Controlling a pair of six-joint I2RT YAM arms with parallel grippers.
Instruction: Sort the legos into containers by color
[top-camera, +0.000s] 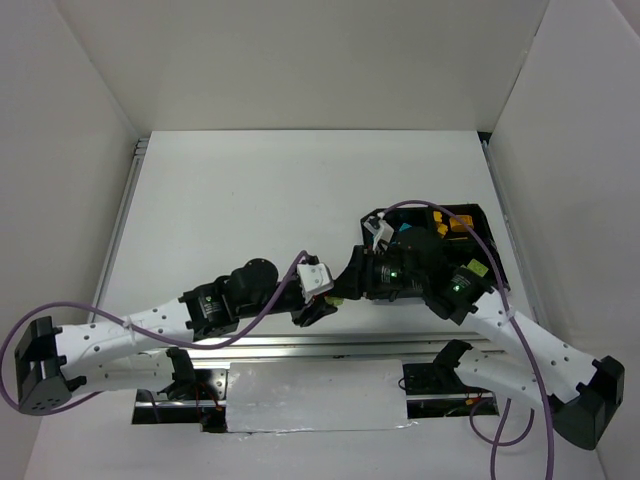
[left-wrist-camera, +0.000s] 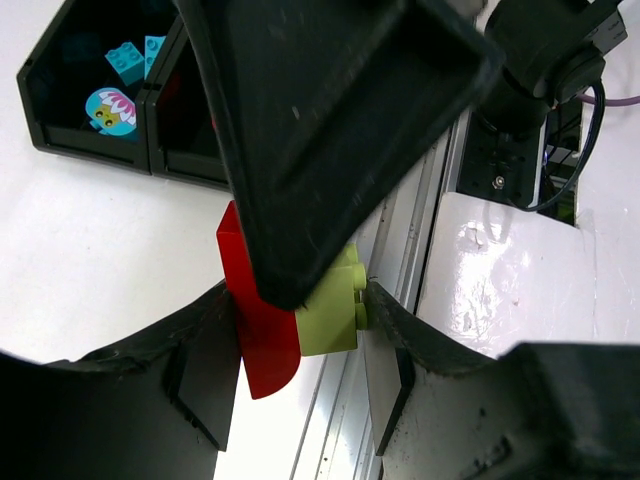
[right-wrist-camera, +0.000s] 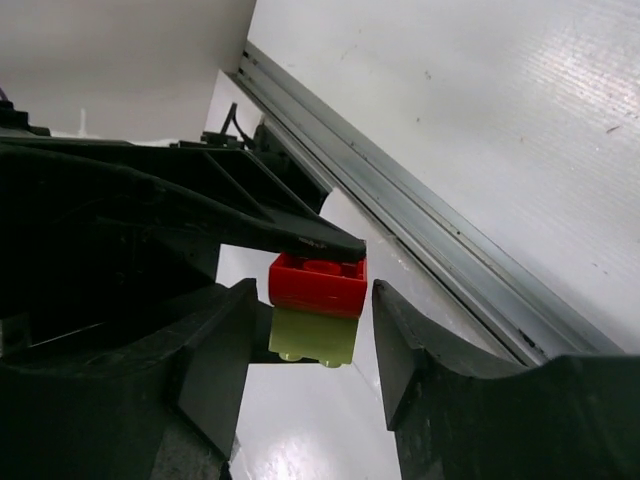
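A red brick (left-wrist-camera: 262, 330) and a pale green brick (left-wrist-camera: 330, 315) are stuck together. My left gripper (left-wrist-camera: 300, 350) is shut on the pair, one finger on the red side and one on the green studs, high above the table near its front rail. My right gripper (right-wrist-camera: 312, 340) is open, with a finger on each side of the same red brick (right-wrist-camera: 318, 282) and green brick (right-wrist-camera: 312, 335) and small gaps showing. In the top view the two grippers meet at the left gripper (top-camera: 322, 305) and the right gripper (top-camera: 345, 285). The black tray (top-camera: 480, 215) lies behind the right arm.
The tray (left-wrist-camera: 90, 150) holds cyan bricks (left-wrist-camera: 125, 62), one of them printed (left-wrist-camera: 110, 110). Yellow-orange bricks (top-camera: 455, 225) show in a far compartment. A metal rail (top-camera: 300, 345) runs along the near edge. White walls enclose the table.
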